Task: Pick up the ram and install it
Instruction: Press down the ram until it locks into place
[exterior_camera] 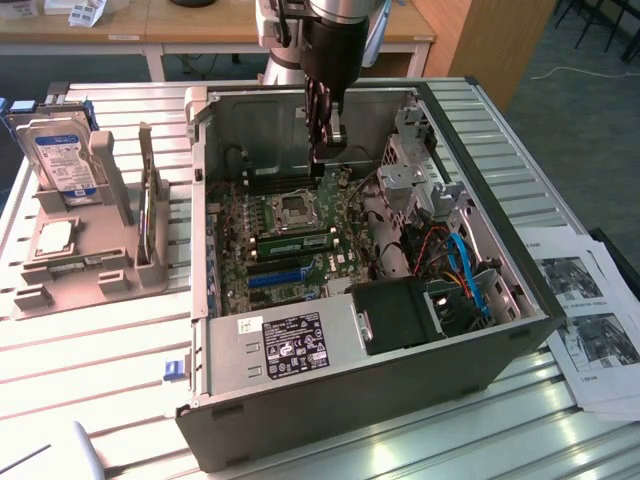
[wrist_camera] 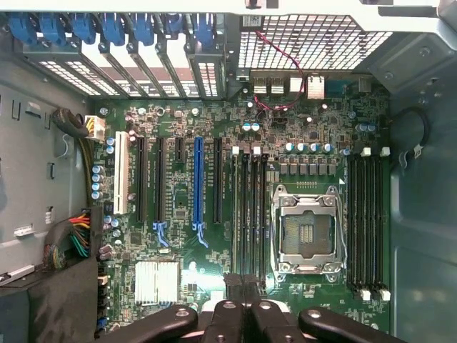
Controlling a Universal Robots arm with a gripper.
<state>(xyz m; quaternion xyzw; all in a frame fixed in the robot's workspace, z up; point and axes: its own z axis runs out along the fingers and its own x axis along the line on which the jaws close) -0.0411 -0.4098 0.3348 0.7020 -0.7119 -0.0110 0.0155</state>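
While the exterior view catches the ram [exterior_camera: 298, 243], green and lying along a slot just beside the CPU socket [exterior_camera: 295, 207], the wrist view looks straight down on dark slots. There the gripper [wrist_camera: 243, 284] hovers, fingers clenched together, inside the open computer case [exterior_camera: 400, 385]. A drive cage [exterior_camera: 415, 170] and cables [exterior_camera: 465, 270] crowd close. A hard drive [exterior_camera: 65, 155] stands on the slatted metal table [exterior_camera: 90, 350], with wooden desks [exterior_camera: 200, 25] behind.

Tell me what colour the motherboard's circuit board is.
The motherboard is green, clearest in the wrist view.
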